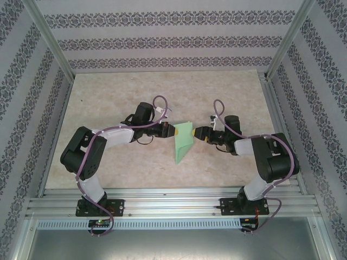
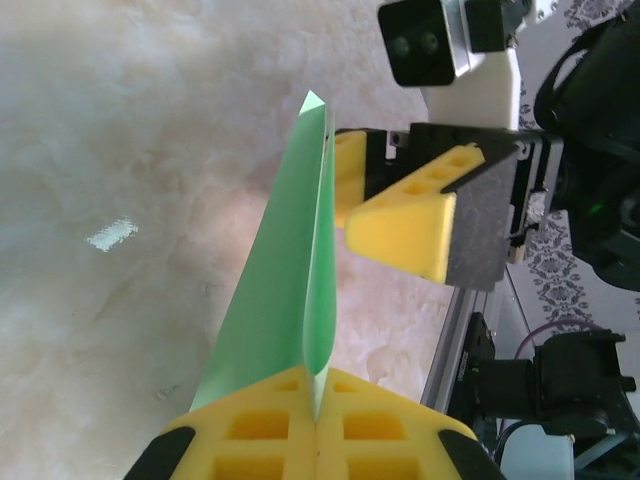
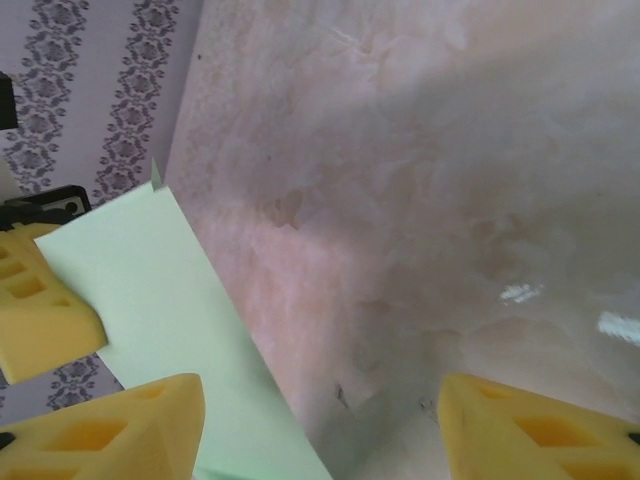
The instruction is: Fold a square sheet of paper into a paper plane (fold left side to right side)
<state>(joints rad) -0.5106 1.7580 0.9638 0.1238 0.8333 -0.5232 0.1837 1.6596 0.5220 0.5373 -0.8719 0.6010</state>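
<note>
The square sheet of paper is only partly folded, broad and pale green, tip toward the near edge. It is held above the table, broad face up. My left gripper (image 1: pixel 169 130) is shut on its wide end, and the paper (image 2: pixel 285 290) sticks out from between the yellow pads (image 2: pixel 260 430). My right gripper (image 1: pixel 196 133) faces it from the right, open and holding nothing. In the left wrist view the right gripper (image 2: pixel 343 205) sits just beside the sheet's far edge. From the right wrist, the paper (image 3: pixel 150 300) lies past the left fingertip of my right gripper (image 3: pixel 320 400).
The marbled beige tabletop (image 1: pixel 119 97) is boxed in by patterned walls and aluminium posts (image 1: pixel 49 38). A metal rail (image 1: pixel 173 203) with both arm bases runs along the near edge. One yellow finger (image 3: pixel 40 310) of the left gripper appears in the right wrist view.
</note>
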